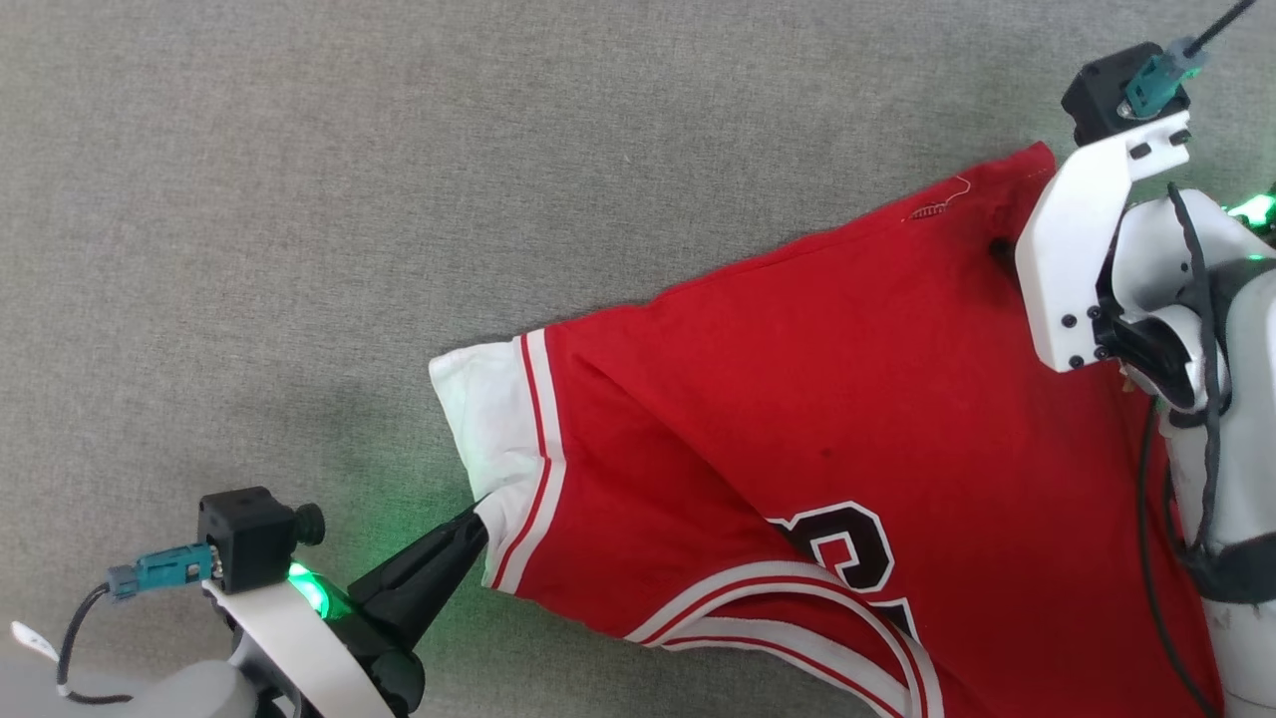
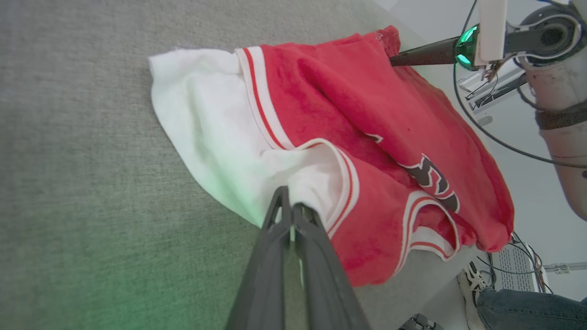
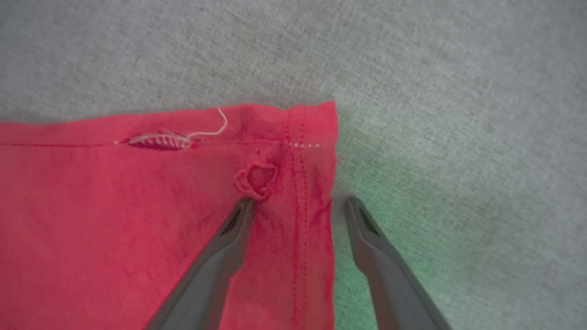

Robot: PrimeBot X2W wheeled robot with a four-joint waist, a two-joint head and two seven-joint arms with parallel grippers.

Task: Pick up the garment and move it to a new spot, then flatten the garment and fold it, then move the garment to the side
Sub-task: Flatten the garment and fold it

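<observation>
The garment (image 1: 797, 399) lies rumpled on the grey cloth surface (image 1: 299, 199), with its striped trim nearest the robot overlapping the black lettering (image 1: 847, 543). The left gripper (image 1: 478, 514) is closed on the white sleeve's hem. Farther off, the right gripper (image 3: 298, 204) stands open astride the red hem corner, one finger on cloth and one on the surface. A loose white thread (image 3: 215, 128) trails just beyond.

**A robot lab, as far as can be told**

A table (image 1: 399, 150) covered in grey cloth is used as the work surface. Past its edge, in the left wrist view, a pale floor (image 2: 527, 183), loose cables (image 2: 518, 240) and a white metal frame (image 2: 493, 91) are seen. A person's shoe (image 2: 467, 282) and jeans leg (image 2: 527, 311) are seen beside them.
</observation>
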